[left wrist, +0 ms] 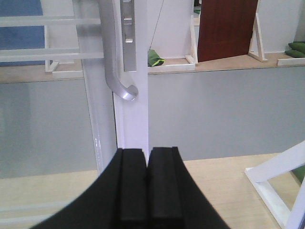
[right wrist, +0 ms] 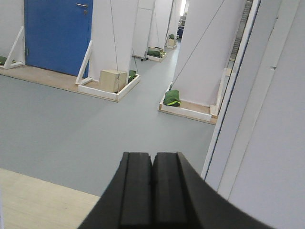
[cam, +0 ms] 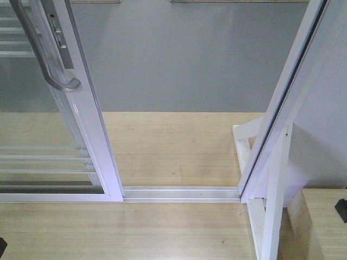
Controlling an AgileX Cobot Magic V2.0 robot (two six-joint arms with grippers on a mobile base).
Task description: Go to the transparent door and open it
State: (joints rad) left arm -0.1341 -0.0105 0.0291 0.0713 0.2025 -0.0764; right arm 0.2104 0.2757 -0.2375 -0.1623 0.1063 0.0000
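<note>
1. My left gripper (left wrist: 147, 183) is clenched with nothing in it; both pads touch each other. It points level at the white stile of the door (cam: 92, 130), but is still well short of it.
2. My right gripper (right wrist: 152, 188) is also clenched and empty. It looks through the opening to the grey floor (right wrist: 95, 129) and the far blue door (right wrist: 57, 36).
3. The door stands at my left, already slid aside; the track (cam: 181, 193) lies bare between it and the right frame (cam: 282, 103).
4. The handle (left wrist: 114, 62) hangs above my left gripper. To widen the gap well, I judge I should push with the closed pads flat on the stile edge, slow and along the track, not twisting.
</note>
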